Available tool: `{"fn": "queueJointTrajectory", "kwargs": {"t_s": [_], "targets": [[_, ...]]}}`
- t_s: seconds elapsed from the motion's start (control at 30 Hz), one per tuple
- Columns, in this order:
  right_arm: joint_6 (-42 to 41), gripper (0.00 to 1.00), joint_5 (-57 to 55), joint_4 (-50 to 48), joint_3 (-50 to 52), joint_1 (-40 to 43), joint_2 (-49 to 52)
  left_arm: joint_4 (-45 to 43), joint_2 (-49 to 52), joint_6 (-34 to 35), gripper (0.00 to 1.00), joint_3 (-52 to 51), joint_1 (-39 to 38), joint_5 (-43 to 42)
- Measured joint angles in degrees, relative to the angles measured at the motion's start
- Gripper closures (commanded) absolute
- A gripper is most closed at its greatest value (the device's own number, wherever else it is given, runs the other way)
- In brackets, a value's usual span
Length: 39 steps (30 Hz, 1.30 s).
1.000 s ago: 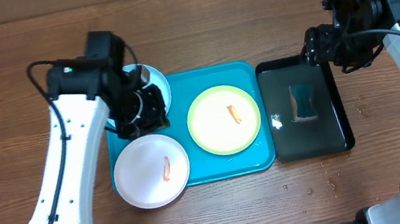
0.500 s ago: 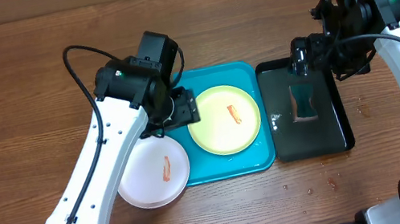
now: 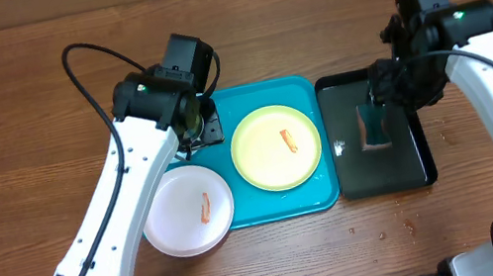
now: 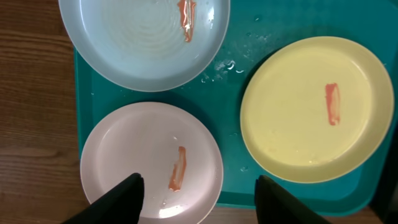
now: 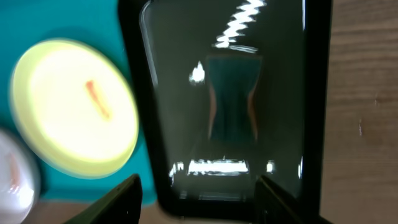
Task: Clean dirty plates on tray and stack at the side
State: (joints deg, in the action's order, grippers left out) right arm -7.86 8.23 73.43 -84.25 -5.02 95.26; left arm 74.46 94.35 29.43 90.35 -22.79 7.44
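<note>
- White plate (image 3: 187,209) – orange-red smear at centre; sits at the front-left corner of the tray (image 3: 326,195), overhanging the rim onto the wooden table (image 3: 20,106).
- Left gripper (image 4: 202,199) – fingers spread wide, holding nothing; hovers above the tray's left side.
- Light blue plate (image 4: 144,40) – back-left corner of the tray, smeared, wet; mostly hidden under the left arm in the overhead view.
- Yellow-green plate (image 3: 275,147) – right half of the tray, smeared, lying flat.
- Black tray (image 3: 420,154) – just beside the turquoise tray; holds water and a submerged teal block (image 3: 373,125).
- Right gripper (image 5: 198,199) – fingers apart, empty; positioned above the black tray.
</note>
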Motion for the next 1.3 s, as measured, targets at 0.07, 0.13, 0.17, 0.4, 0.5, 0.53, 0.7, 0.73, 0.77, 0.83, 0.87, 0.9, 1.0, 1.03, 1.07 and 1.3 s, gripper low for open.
{"fn": "queueJointTrajectory", "kwargs": {"t_s": [0.07,0.13,0.17,0.4,0.5,0.53,0.7,0.73,0.77,0.83,0.87,0.9,1.0,1.03,1.07,1.3], "targets": [[-0.52,0.40,-1.01,-5.53,4.42,0.00,0.00,-0.07,1.57,-0.02,0.35,0.00,0.00,0.42],[-0.94,0.39,-1.49,-10.86,8.79,0.00,0.00,-0.24,3.37,-0.07,0.32,-0.02,0.00,0.63],[-1.05,0.40,-1.70,-13.57,11.10,0.00,0.00,-0.37,4.17,-0.09,0.31,-0.02,0.00,0.79],[-1.40,0.42,-2.34,-27.56,23.26,-0.17,0.00,-2.47,8.52,-1.60,0.31,-0.11,0.00,0.98],[-1.55,0.37,-2.56,-31.71,26.58,-0.68,0.00,-3.98,9.46,-2.73,0.30,-0.13,0.00,0.90],[-1.53,0.36,-2.69,-33.07,27.58,-1.01,0.00,-4.55,9.64,-3.13,0.28,-0.15,0.02,0.52],[-1.51,0.37,-3.80,-35.32,28.83,-1.57,0.00,-7.28,9.92,-4.63,0.28,-0.17,0.00,-1.88],[-1.53,0.38,-4.20,-35.82,28.83,-1.57,0.00,-7.65,9.92,-4.79,0.28,-0.20,0.00,-2.27],[-1.55,0.41,-4.46,-36.28,28.83,-1.57,0.00,-8.07,9.92,-4.96,0.28,-0.20,0.00,-2.51],[-1.49,0.44,-4.72,-36.70,28.83,-1.57,0.00,-8.48,9.92,-5.25,0.28,-0.20,0.02,-2.78],[-1.51,0.45,-4.85,-36.92,28.83,-1.57,0.02,-8.50,9.92,-5.44,0.28,-0.20,0.00,-2.89],[-1.53,0.46,-4.96,-37.07,28.83,-1.57,0.09,-8.50,9.92,-5.49,0.28,-0.20,0.02,-2.95],[-1.51,0.52,-5.31,-37.46,28.83,-1.57,1.20,-8.50,9.92,-5.64,0.28,-0.20,0.02,-3.02],[-1.46,0.56,-5.44,-37.44,28.83,-1.57,1.95,-8.52,9.92,-5.66,0.28,-0.20,0.02,-3.13],[-1.36,0.57,-5.51,-37.53,28.83,-1.57,2.56,-8.52,9.92,-5.68,0.27,-0.20,0.00,-3.17],[-1.99,0.88,-5.66,-39.80,28.85,-1.57,4.26,-8.50,9.92,-6.10,0.29,-0.20,0.15,-3.39]]}}
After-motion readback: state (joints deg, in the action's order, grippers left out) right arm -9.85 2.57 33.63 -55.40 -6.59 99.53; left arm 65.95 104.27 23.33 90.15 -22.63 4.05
